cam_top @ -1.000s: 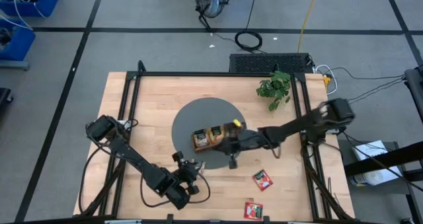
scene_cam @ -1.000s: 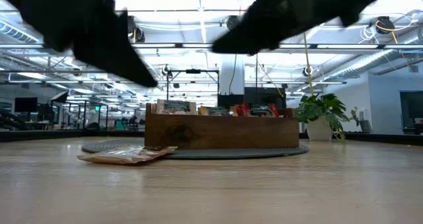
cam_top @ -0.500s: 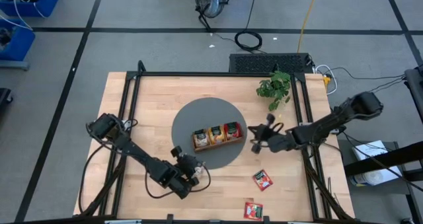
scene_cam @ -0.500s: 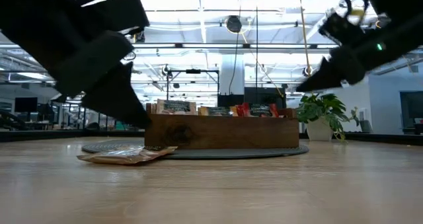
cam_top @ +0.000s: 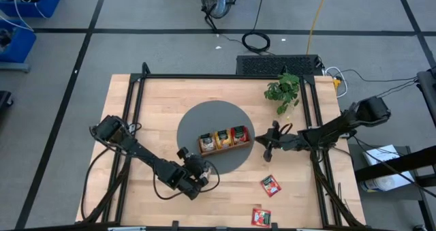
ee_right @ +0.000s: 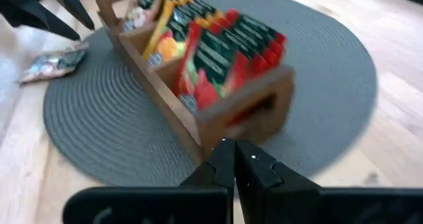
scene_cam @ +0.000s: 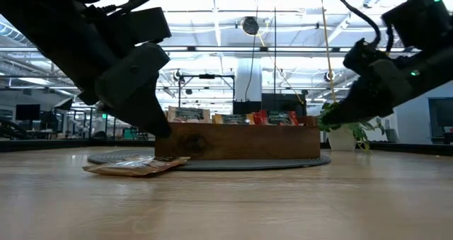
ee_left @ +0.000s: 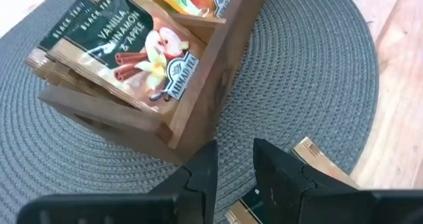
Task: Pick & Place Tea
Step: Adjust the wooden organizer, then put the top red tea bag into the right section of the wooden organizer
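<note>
Your left claw (cam_top: 194, 174), fingers slightly apart and empty, hovers right at the beige packet (scene_cam: 138, 167) lying flat at the mat's 7 o'clock edge. The right claw (cam_top: 268, 145), closed, is moving at 3 o'clock.

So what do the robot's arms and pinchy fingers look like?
Both arms are black and jointed, thin links with chunky blocks at the joints and black cables along them. The left gripper and the right gripper each end in two dark, flat, tapered fingers. A small green light glows on one arm in the low view.
</note>
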